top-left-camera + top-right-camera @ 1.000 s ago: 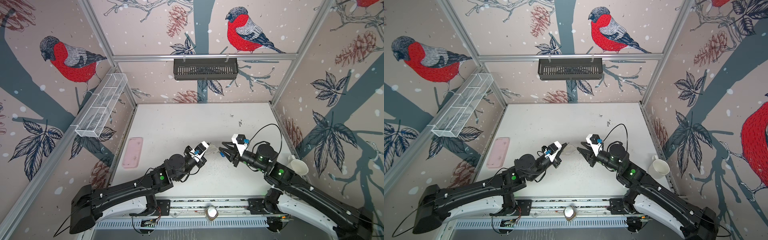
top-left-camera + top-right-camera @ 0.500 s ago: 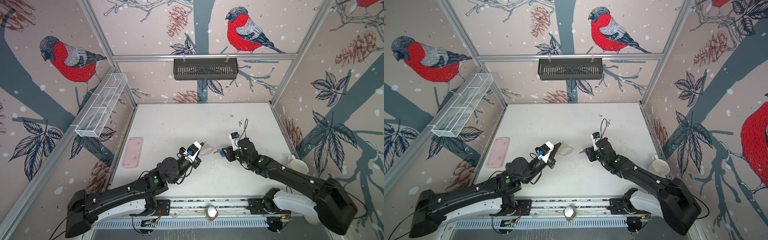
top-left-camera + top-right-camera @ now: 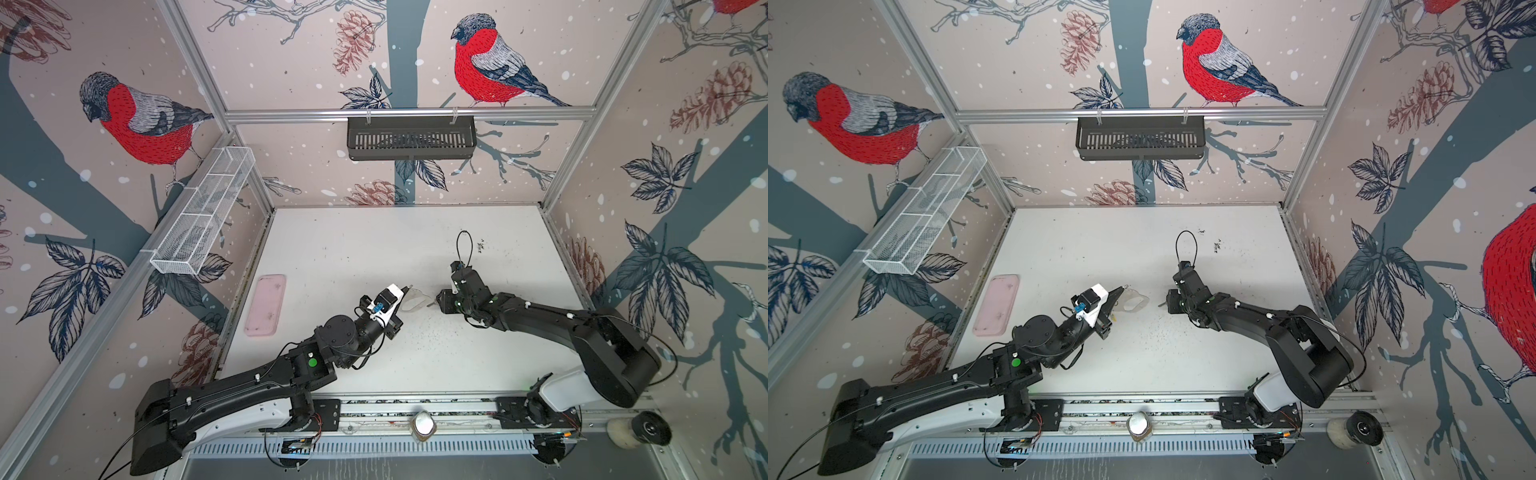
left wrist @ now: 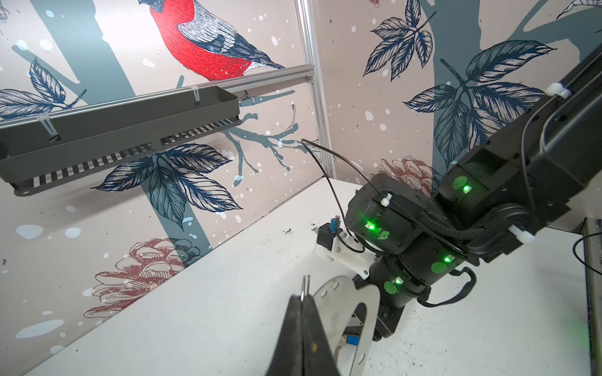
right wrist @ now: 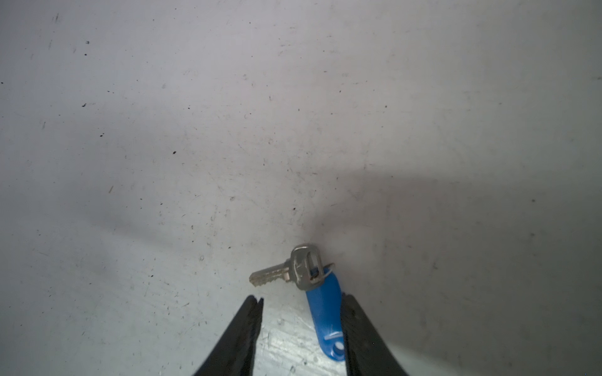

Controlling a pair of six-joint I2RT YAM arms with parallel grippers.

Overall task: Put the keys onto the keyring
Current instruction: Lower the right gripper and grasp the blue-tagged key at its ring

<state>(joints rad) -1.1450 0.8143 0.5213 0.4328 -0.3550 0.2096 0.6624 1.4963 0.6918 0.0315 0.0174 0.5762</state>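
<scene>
Near the middle of the white table (image 3: pixel 374 249), the left gripper (image 3: pixel 405 291) is clamped tight on the keyring (image 3: pixel 415 300). It holds the pale oval plate off the surface towards 2 o'clock from its wrist. In the left wrist view its fingers (image 4: pixel 298 328) pinch the plate's edge where a little metal ring (image 4: pixel 305 286) sticks out, and the big cutout opens just beside them. At 3 o'clock from the keyring, in both top views, the right gripper (image 3: pixel 440 301) points down at the table, and a silver key (image 3: pixel 1162 304) pokes out from under it. The right wrist view shows the right gripper's jaws partly apart and gripping nothing. The key (image 5: pixel 286 270) appears to lie flat on the table just ahead of the fingertips. Its blue tag (image 5: pixel 325 322) runs back between the jaws and rests against one finger (image 5: pixel 353 325). As for the containers, a pink tray (image 3: pixel 266 305) lies at the table's 9 o'clock edge, and only its own pink floor shows inside it. A dark slatted basket (image 3: pixel 411 137) hangs from the rear rail at 12 o'clock, and a white wire basket (image 3: pixel 203 212) with partitions hangs on the wall at 10 o'clock. We cannot tell what is in either of them.
</scene>
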